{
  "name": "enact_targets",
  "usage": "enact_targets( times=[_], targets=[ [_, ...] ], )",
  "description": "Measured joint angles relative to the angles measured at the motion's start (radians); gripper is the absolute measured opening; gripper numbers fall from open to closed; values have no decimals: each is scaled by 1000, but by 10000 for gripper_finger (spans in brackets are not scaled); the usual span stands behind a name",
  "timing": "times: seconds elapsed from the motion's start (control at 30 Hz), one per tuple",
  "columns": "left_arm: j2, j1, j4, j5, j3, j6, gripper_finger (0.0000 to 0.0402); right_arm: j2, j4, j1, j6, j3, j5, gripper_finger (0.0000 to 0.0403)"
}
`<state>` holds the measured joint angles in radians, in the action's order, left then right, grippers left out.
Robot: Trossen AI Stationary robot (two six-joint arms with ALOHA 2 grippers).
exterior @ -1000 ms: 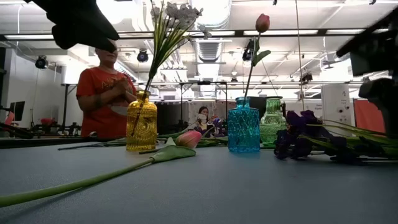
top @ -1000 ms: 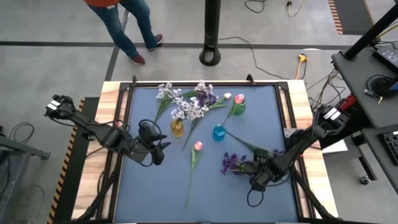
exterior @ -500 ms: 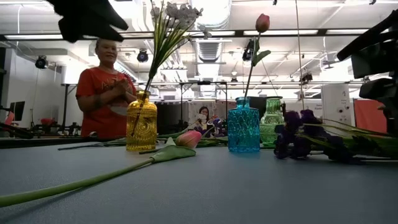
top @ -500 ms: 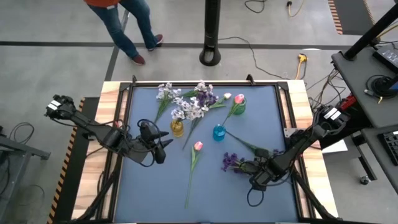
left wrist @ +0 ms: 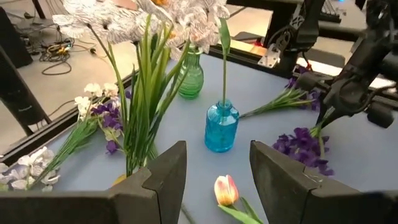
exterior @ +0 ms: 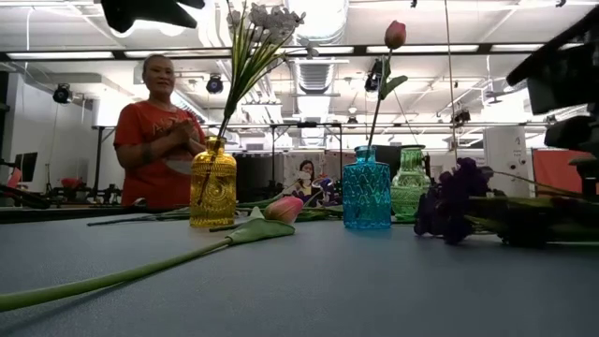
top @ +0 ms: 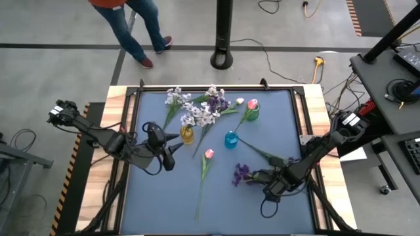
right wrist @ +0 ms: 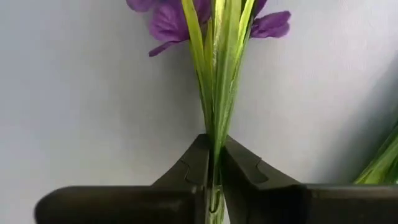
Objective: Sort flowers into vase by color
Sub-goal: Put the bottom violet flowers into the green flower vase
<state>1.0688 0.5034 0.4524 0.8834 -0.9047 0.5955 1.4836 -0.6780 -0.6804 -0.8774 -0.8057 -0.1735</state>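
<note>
Right now I am reading the desk from its left edge across. My left gripper (top: 172,152) is hanging above the left half of the desk with its fingers (left wrist: 163,171) standing apart and nothing between them, just beside the yellow vase (top: 188,136), which is already holding a pale spray (exterior: 262,23). More loose sprays (top: 176,98) are lying near the far edge. A pink tulip (top: 209,154) is lying flat mid-desk, its stem running toward the near edge. The blue vase (top: 230,139) is carrying a pink tulip, and the green vase (top: 252,114) is empty.

Toward the near right corner, my right gripper (right wrist: 214,171) is pinching the purple spray (top: 241,173) by its bundled stems, just behind the blossoms. I am judging it light and springy: thin stems that will flex and droop, smooth enough to slip. Holding near the blossoms looks sound, though the long tail will swing.

The right wrist view is showing the stems caught between the closed fingers, which the high view is hiding. The low view is showing the blossoms barely off the desk.
</note>
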Motion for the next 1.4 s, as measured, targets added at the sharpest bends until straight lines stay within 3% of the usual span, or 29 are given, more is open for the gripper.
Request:
enact_targets(
  times=[0.2, 0.57, 0.83, 1.1, 1.4],
  targets=[
    [1, 0, -1, 0, 0, -7, 160, -42, -4, 0, 16, -62, -28, 32],
    [1, 0, -1, -2, 0, -11, 160, -241, 109, 0, 201, -75, -265, 33],
    [1, 0, -1, -3, 1, -11, 160, -414, 526, 0, 545, 27, -428, 33],
    [1, 0, -4, -3, 2, -11, 160, -430, 1056, 7, 985, 92, -431, 33],
    [1, 0, -4, -2, 2, -11, 160, -442, 1393, 13, 1316, 96, -455, 33]
  ],
)
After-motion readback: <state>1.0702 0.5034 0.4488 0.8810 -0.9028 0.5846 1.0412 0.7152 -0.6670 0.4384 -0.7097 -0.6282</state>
